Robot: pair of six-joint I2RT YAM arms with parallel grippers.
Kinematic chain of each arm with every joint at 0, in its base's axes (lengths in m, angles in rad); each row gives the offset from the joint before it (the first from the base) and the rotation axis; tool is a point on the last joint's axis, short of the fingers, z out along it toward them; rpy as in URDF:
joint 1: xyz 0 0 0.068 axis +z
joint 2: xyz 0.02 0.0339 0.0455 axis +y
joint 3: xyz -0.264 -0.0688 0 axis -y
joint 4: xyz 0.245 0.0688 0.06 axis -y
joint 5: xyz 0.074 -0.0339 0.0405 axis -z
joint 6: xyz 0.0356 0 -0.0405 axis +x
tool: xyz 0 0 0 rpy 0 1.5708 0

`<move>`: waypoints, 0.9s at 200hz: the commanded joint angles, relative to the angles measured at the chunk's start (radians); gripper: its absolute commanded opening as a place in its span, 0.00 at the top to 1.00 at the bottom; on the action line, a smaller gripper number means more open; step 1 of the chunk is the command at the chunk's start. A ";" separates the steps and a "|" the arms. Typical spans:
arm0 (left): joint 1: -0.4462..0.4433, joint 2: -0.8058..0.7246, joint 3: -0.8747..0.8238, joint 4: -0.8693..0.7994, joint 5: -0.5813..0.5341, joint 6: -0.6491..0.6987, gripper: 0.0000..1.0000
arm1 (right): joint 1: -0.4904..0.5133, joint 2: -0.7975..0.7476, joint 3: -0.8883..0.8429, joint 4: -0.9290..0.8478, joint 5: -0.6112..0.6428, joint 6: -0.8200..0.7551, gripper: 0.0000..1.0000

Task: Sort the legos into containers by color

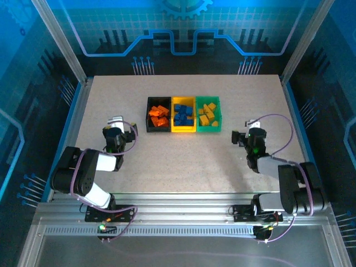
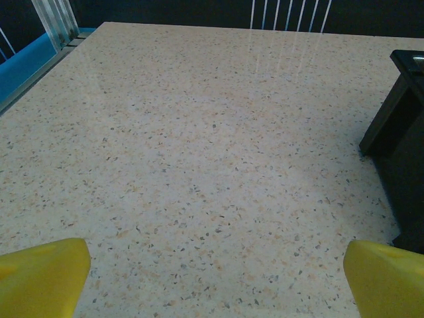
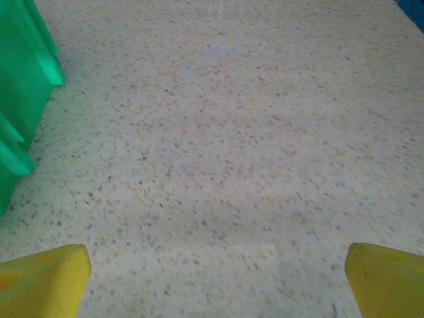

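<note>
Lying sorted (task seemingly done): orange plastic toy bricks [image 1: 159, 115] in black rectangular plastic bin [image 1: 148, 114], blue bricks [image 1: 182, 115] in yellow bin [image 1: 183, 132], yellow bricks [image 1: 207, 115] in green bin [image 1: 219, 114]. Hovering left gripper [image 2: 212, 285] spread, empty, black bin at 2 o'clock; right gripper [image 3: 215, 285] likewise, green bin at 10 o'clock.

A speckled beige table [image 1: 183, 161] spreads before me; at twelve o'clock a blue-lit wall [image 1: 111, 28] bears circuit lines and a gear, aluminium posts [image 1: 60, 40] at ten and two, ribbed metal rails [image 1: 178, 229] at six
</note>
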 commanded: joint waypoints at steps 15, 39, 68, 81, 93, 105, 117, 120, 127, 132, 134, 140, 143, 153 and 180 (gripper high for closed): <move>0.011 0.006 0.019 0.035 0.023 0.011 0.01 | -0.002 0.107 0.053 0.172 -0.126 -0.083 0.00; 0.020 0.005 0.022 0.026 0.037 0.004 0.01 | -0.005 0.112 0.055 0.185 -0.140 -0.083 0.00; 0.022 0.003 0.019 0.030 0.039 0.005 0.01 | -0.004 0.110 0.057 0.177 -0.140 -0.082 0.00; 0.022 0.002 0.019 0.031 0.041 0.005 0.01 | -0.005 0.110 0.057 0.177 -0.140 -0.084 0.00; 0.022 0.003 0.019 0.029 0.040 0.005 0.01 | -0.005 0.110 0.057 0.179 -0.140 -0.084 0.00; 0.022 0.003 0.019 0.030 0.041 0.005 0.01 | -0.005 0.110 0.057 0.179 -0.139 -0.083 0.00; 0.022 0.003 0.020 0.030 0.041 0.005 0.01 | -0.005 0.110 0.058 0.179 -0.139 -0.083 0.00; 0.022 0.003 0.020 0.029 0.041 0.005 0.01 | -0.005 0.110 0.057 0.179 -0.140 -0.083 0.00; 0.022 0.003 0.020 0.029 0.041 0.004 0.01 | -0.005 0.110 0.057 0.179 -0.139 -0.084 0.00; 0.022 0.003 0.020 0.029 0.042 0.004 0.01 | -0.005 0.110 0.057 0.179 -0.139 -0.084 0.00; 0.022 0.003 0.020 0.030 0.042 0.005 0.01 | -0.005 0.110 0.057 0.179 -0.139 -0.084 0.00; 0.022 0.003 0.020 0.030 0.042 0.005 0.01 | -0.005 0.110 0.057 0.179 -0.139 -0.083 0.00; 0.022 0.003 0.020 0.029 0.042 0.005 0.01 | -0.004 0.110 0.057 0.179 -0.139 -0.082 0.00; 0.022 0.003 0.020 0.029 0.041 0.005 0.01 | -0.005 0.110 0.057 0.179 -0.139 -0.083 0.00; 0.022 0.004 0.020 0.029 0.042 0.005 0.01 | -0.005 0.110 0.058 0.178 -0.139 -0.084 0.00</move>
